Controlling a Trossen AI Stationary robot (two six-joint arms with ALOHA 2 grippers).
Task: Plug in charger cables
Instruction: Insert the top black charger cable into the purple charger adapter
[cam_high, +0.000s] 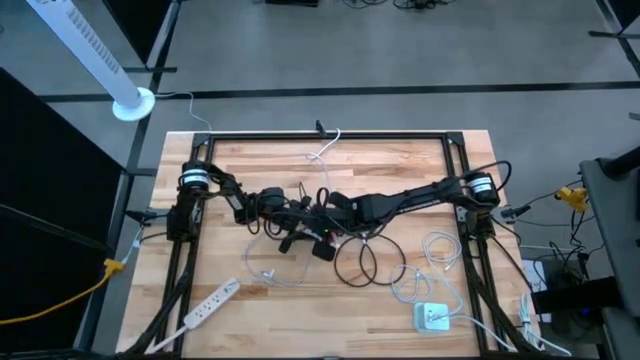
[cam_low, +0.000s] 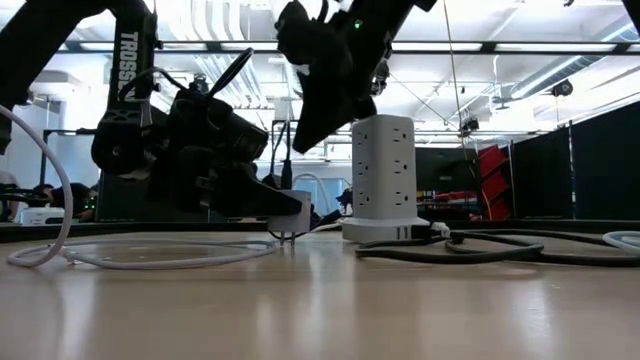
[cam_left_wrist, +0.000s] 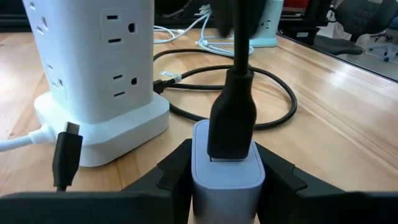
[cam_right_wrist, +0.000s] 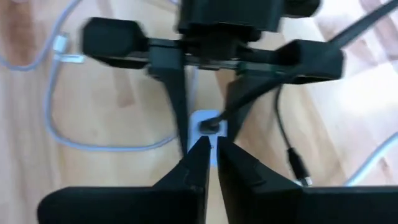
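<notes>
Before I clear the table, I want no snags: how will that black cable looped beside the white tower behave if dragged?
The black cable lies in a loose loop, so it is probably floppy and light. One end lies free beside the tower, so pulling may drag it along.

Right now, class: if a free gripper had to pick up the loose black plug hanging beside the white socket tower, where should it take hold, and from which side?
Grip the black plug on its rigid body, across its flat faces, coming from the side away from the white socket tower. It hangs upright close to the tower's base, so the tower side looks cramped; the cable below would likely bend.
</notes>
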